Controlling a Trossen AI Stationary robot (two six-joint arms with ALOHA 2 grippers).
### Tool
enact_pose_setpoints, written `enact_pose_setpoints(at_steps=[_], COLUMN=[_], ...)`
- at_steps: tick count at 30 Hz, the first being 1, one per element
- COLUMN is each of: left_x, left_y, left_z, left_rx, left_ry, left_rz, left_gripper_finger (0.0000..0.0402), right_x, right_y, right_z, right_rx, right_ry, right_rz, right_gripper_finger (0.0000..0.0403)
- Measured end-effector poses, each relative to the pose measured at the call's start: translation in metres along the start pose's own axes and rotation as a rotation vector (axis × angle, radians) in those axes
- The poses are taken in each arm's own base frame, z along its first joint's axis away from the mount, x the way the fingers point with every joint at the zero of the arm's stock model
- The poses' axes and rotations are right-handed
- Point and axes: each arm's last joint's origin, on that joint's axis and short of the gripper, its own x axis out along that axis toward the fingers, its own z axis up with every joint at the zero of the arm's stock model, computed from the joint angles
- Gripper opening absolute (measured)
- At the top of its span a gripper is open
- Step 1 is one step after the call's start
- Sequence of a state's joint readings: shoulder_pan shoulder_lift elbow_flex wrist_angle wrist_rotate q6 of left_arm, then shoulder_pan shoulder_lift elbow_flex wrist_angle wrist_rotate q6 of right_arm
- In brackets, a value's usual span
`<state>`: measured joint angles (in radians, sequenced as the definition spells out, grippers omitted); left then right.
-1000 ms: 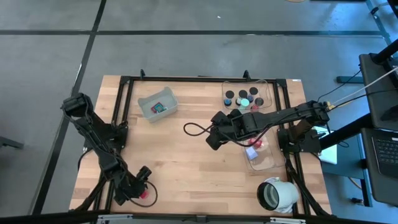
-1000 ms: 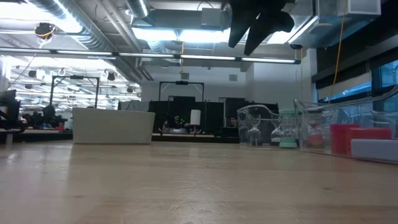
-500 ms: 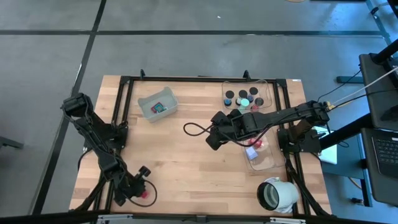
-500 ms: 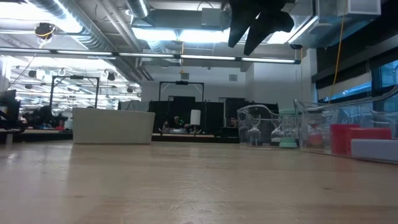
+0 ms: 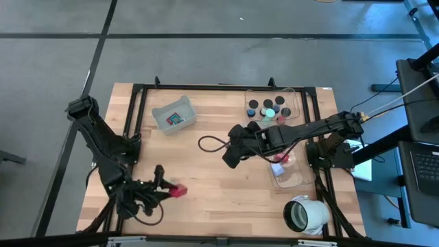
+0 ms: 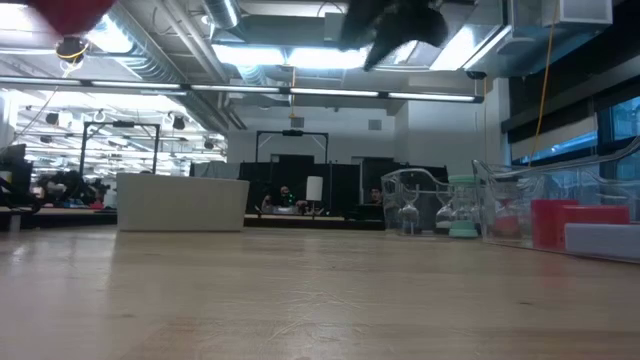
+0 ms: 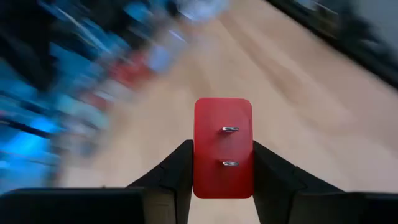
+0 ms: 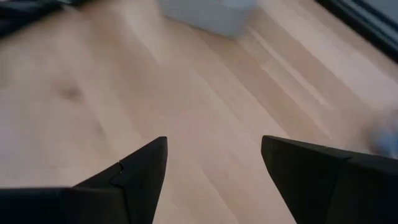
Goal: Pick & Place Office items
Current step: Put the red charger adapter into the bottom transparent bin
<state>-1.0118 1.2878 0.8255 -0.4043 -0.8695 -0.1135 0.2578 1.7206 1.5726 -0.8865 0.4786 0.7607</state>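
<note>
From above, the left pincer [image 5: 171,190] pinches a red block [image 5: 179,191] near the front left of the wooden table [image 5: 206,178]. The right pincer [image 5: 228,159] hangs over the table's middle, fingers spread and empty. A grey tray [image 5: 173,114] holds a teal bit; a clear tray [image 5: 273,104] holds black caps.

At table height, the red block [image 6: 70,14] shows blurred at top left, the right pincer [image 6: 385,25] above.

The left wrist camera shows the red block [image 7: 223,148] clamped between both fingers [image 7: 176,171].

The right wrist camera shows spread fingers [image 8: 140,174] over bare wood.
</note>
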Motion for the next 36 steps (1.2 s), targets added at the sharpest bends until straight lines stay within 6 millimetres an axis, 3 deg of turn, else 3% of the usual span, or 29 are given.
enact_pose_setpoints(at_steps=[5,10,12,16,20,27,36], left_x=[-0.007,-0.01,-0.01,-0.002,0.007,0.017,0.023], left_y=[0.025,0.058,0.071,0.086,0.097,0.116,0.118], left_z=[0.026,0.053,0.061,0.068,0.071,0.07,0.067], left_rx=[0.017,-0.175,-0.26,-0.268,-0.256,-0.274,-0.292], left_ry=[-0.114,-0.199,-0.252,-0.362,-0.451,-0.479,-0.478], left_rz=[0.367,0.547,0.553,0.476,0.38,0.406,0.36], left_gripper_finger=[0.0125,0.0123,0.0123,0.0123,0.0123,0.0123,0.0122], right_x=[-0.006,-0.016,-0.02,-0.026,-0.03,-0.033,-0.036], right_y=[0.02,0.038,0.044,0.051,0.055,0.057,0.058], right_z=[0.009,0.014,0.014,0.018,0.025,0.029,0.033], right_rx=[-0.184,-0.483,-0.597,-0.699,-0.674,-0.65,-0.617], right_ry=[-0.126,-0.271,-0.319,-0.429,-0.512,-0.561,-0.609], right_rz=[0.17,0.32,0.358,0.385,0.406,0.429,0.441], right_gripper_finger=[0.0263,0.0263,0.0263,0.0263,0.0263,0.0263,0.0263])
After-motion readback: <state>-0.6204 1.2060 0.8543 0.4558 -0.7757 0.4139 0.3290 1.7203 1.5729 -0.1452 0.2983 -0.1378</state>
